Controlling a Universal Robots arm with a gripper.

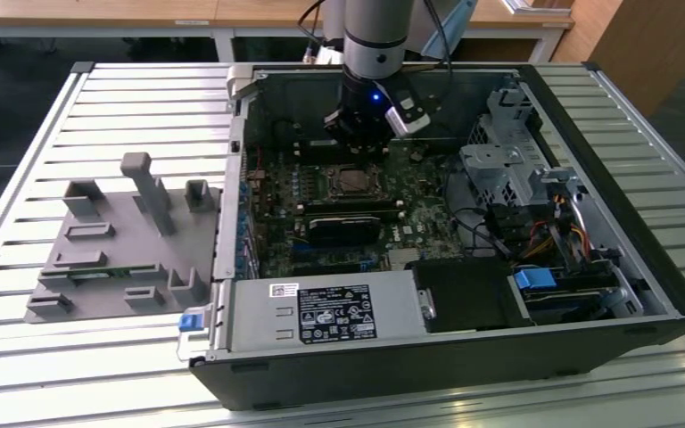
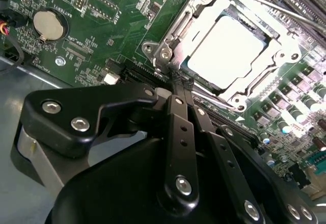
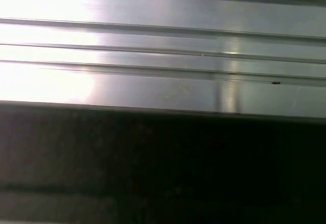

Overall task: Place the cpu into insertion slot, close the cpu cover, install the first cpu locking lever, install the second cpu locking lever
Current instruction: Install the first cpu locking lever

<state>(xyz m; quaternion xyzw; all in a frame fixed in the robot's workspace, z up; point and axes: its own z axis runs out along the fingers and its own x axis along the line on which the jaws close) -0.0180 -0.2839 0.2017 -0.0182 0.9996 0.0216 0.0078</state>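
While the arm is reaching down into the open computer case [image 1: 581,294] in the upper middle of the exterior view, the pincer [image 1: 360,143] is hanging just behind the insertion slot [image 1: 351,181], which is sitting on the green circuit board [image 1: 420,223] at the centre of the frame; a grey fixture tray [image 1: 117,259] is lying well apart on the slatted counter [image 1: 33,178] at the exterior view's left. In the second wrist view the cpu [image 2: 226,53] is lying in the slot in the upper right of the frame, its bright top showing through the window of the cpu cover [image 2: 265,63], which is looking folded down around it. The pincer's black fingers [image 2: 178,132] are running up the middle of that frame, drawn together to a narrow tip at the cover's near corner, with a thin metal lever [image 2: 265,5] crossing the upper right. I am judging the risks to be these: if the cover is not sitting flat, a push on a lever could be skewing the chip or bending contacts beneath; a tip sliding off the thin rod could be scraping nearby board components. The first wrist view is showing bright metal slats [image 3: 163,46] above a dark band, giving no help with alignment.
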